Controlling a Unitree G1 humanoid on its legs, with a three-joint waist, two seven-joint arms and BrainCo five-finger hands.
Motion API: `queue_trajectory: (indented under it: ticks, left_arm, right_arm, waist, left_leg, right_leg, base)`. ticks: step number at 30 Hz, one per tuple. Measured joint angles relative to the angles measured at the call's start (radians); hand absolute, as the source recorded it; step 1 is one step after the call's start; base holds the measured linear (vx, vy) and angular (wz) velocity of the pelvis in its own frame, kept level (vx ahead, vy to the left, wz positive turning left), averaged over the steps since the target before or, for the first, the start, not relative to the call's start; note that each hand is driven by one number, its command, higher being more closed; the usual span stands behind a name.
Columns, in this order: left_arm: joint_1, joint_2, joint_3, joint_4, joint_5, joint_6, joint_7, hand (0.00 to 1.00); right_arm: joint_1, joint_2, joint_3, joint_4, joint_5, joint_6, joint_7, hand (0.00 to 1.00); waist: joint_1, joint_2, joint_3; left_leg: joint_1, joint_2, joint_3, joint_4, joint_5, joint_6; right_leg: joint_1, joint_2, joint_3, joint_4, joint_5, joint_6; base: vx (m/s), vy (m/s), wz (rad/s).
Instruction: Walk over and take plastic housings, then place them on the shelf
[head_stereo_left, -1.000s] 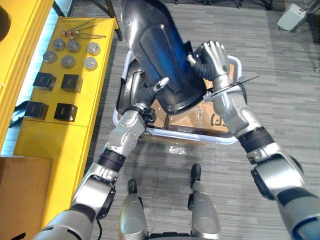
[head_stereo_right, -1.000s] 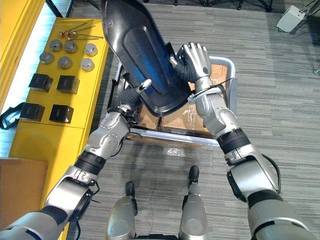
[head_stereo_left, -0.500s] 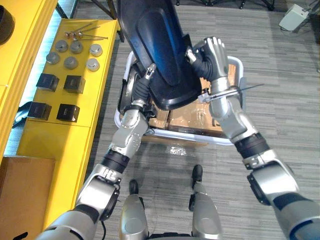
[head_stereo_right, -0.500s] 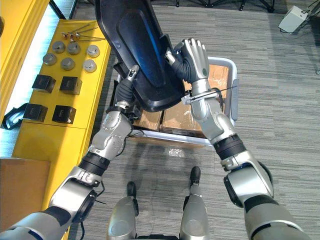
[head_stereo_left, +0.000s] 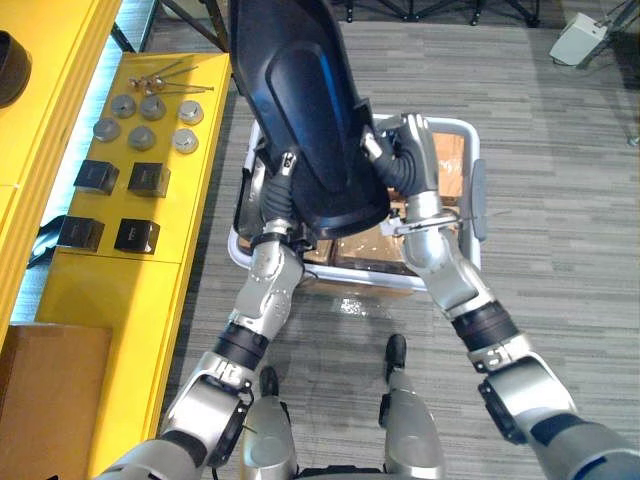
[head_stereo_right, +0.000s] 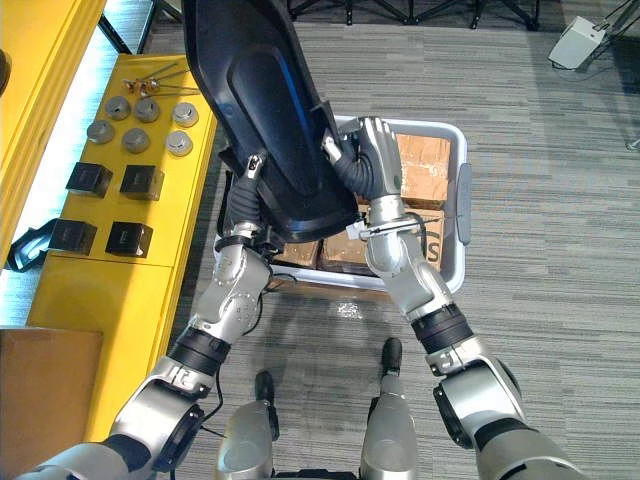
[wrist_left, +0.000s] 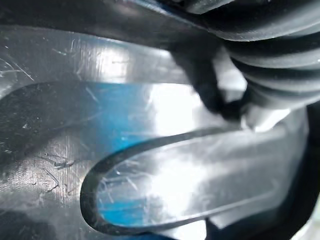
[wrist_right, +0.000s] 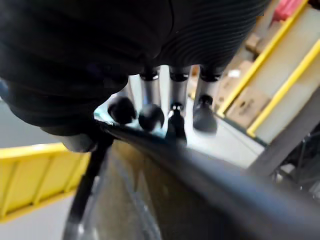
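A large black plastic housing (head_stereo_left: 300, 110) with a glossy blue sheen is held up steeply above a grey bin (head_stereo_right: 458, 215) on the floor. My left hand (head_stereo_left: 283, 178) grips its left lower edge, thumb on the near face and fingers behind. My right hand (head_stereo_left: 412, 150) clasps the right edge; in the right wrist view its fingers (wrist_right: 172, 107) curl over the housing's rim (wrist_right: 200, 175). The left wrist view looks closely at the housing's scratched surface (wrist_left: 125, 165). More dark plastic parts (head_stereo_left: 250, 200) lie in the bin's left end.
A yellow shelf (head_stereo_left: 205, 150) runs along the left, carrying several metal discs (head_stereo_left: 140, 120), thin rods (head_stereo_left: 170, 75) and black boxes (head_stereo_left: 110, 205). Cardboard (head_stereo_right: 420, 165) lines the bin. A brown carton (head_stereo_left: 40, 400) sits at lower left, a white device (head_stereo_left: 585, 35) at far right.
Both hands have swung the housing more upright and a little to the left over the bin. The right hand has come in toward the left hand.
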Motion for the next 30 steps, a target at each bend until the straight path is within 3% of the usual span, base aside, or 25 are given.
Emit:
queue_trajectory:
  ticks: [3, 6, 10, 14, 15, 17, 20, 23, 25, 28, 30]
  left_arm:
    - [0.044, 0.002, 0.035, -0.067, 0.017, -0.031, 0.018, 1.00]
    - [0.150, -0.018, 0.087, -0.184, 0.150, -0.044, 0.077, 1.00]
    - [0.346, -0.041, 0.120, -0.259, 0.407, -0.046, 0.160, 1.00]
    - [0.460, -0.030, 0.184, -0.268, 0.603, -0.046, 0.199, 1.00]
    - [0.473, -0.030, 0.192, -0.270, 0.624, -0.046, 0.210, 1.00]
    - [0.502, -0.030, 0.223, -0.276, 0.733, -0.042, 0.258, 1.00]
    - [0.533, -0.031, 0.256, -0.311, 0.860, -0.030, 0.314, 1.00]
    - [0.554, -0.030, 0.299, -0.324, 0.975, -0.024, 0.371, 1.00]
    - [0.565, -0.030, 0.334, -0.324, 1.004, -0.026, 0.395, 1.00]
    - [0.609, -0.030, 0.398, -0.363, 0.984, -0.046, 0.406, 1.00]
    - [0.676, -0.033, 0.416, -0.447, 0.931, -0.085, 0.379, 1.00]
  right_arm:
    - [0.043, 0.013, 0.019, -0.027, 0.001, -0.007, 0.001, 0.00]
    - [0.165, 0.037, 0.018, -0.092, 0.077, -0.008, 0.031, 0.00]
    - [0.348, 0.077, 0.018, -0.251, 0.310, -0.063, 0.159, 0.00]
    - [0.370, 0.110, 0.012, -0.366, 0.497, -0.126, 0.246, 0.00]
    - [0.370, 0.114, 0.012, -0.377, 0.518, -0.136, 0.261, 0.00]
    - [0.372, 0.131, -0.006, -0.410, 0.688, -0.184, 0.379, 0.00]
    - [0.379, 0.134, -0.032, -0.448, 0.865, -0.202, 0.494, 0.00]
    - [0.439, 0.131, -0.113, -0.511, 0.990, -0.202, 0.563, 0.00]
    - [0.500, 0.131, -0.179, -0.546, 1.012, -0.195, 0.565, 0.00]
    - [0.627, 0.131, -0.268, -0.562, 0.983, -0.135, 0.500, 0.00]
    - [0.718, 0.137, -0.303, -0.556, 0.925, -0.063, 0.447, 0.00]
  waist:
    - [0.010, 0.000, 0.000]
    - [0.028, 0.002, -0.028]
    - [0.048, 0.011, -0.151]
    - [0.054, 0.005, -0.214]
    - [0.056, 0.003, -0.221]
    - [0.064, 0.001, -0.229]
    - [0.064, -0.001, -0.234]
    - [0.065, -0.002, -0.270]
    - [0.064, -0.001, -0.287]
    - [0.061, -0.006, -0.300]
    - [0.061, -0.011, -0.304]
  left_leg:
    - [0.001, 0.000, -0.001, -0.001, 0.000, 0.000]
    - [0.026, -0.001, -0.004, -0.023, 0.000, 0.000]
    - [0.061, -0.001, -0.003, -0.056, -0.001, 0.000]
    - [0.091, -0.001, -0.004, -0.067, -0.003, 0.002]
    - [0.091, -0.001, -0.003, -0.068, -0.004, 0.004]
    - [0.102, -0.001, -0.001, -0.070, -0.005, 0.003]
    - [0.121, -0.001, 0.003, -0.079, -0.005, 0.003]
    - [0.123, 0.000, 0.006, -0.088, -0.004, 0.000]
    - [0.127, 0.000, 0.011, -0.088, -0.006, -0.001]
    - [0.144, -0.001, 0.040, -0.088, -0.015, 0.001]
    - [0.159, -0.002, 0.071, -0.086, -0.029, 0.003]
  right_leg:
    - [0.002, 0.000, -0.001, 0.000, 0.000, 0.000]
    - [0.021, 0.000, -0.007, -0.001, -0.006, 0.003]
    - [0.045, -0.001, -0.020, -0.001, -0.029, 0.009]
    - [0.069, -0.001, -0.026, -0.001, -0.039, 0.008]
    - [0.069, -0.001, -0.027, -0.002, -0.042, 0.007]
    - [0.077, -0.001, -0.027, -0.002, -0.044, 0.004]
    - [0.089, 0.000, -0.026, -0.002, -0.049, -0.003]
    - [0.086, 0.000, -0.026, -0.002, -0.054, -0.001]
    - [0.086, 0.000, -0.023, -0.002, -0.052, 0.005]
    - [0.083, 0.001, 0.003, -0.001, -0.047, 0.011]
    - [0.074, 0.003, 0.030, -0.001, -0.047, 0.012]
  base:
    - [0.00, 0.008, 0.02]
    - [-0.01, 0.012, 0.03]
    - [0.06, 0.023, 0.05]
    - [0.01, 0.005, 0.01]
    - [0.00, 0.000, 0.00]
    - [0.00, 0.000, 0.00]
    - [0.00, 0.003, -0.01]
    - [0.02, 0.009, -0.01]
    - [0.06, 0.033, -0.08]
    - [0.04, 0.033, -0.27]
    - [0.03, 0.030, -0.38]
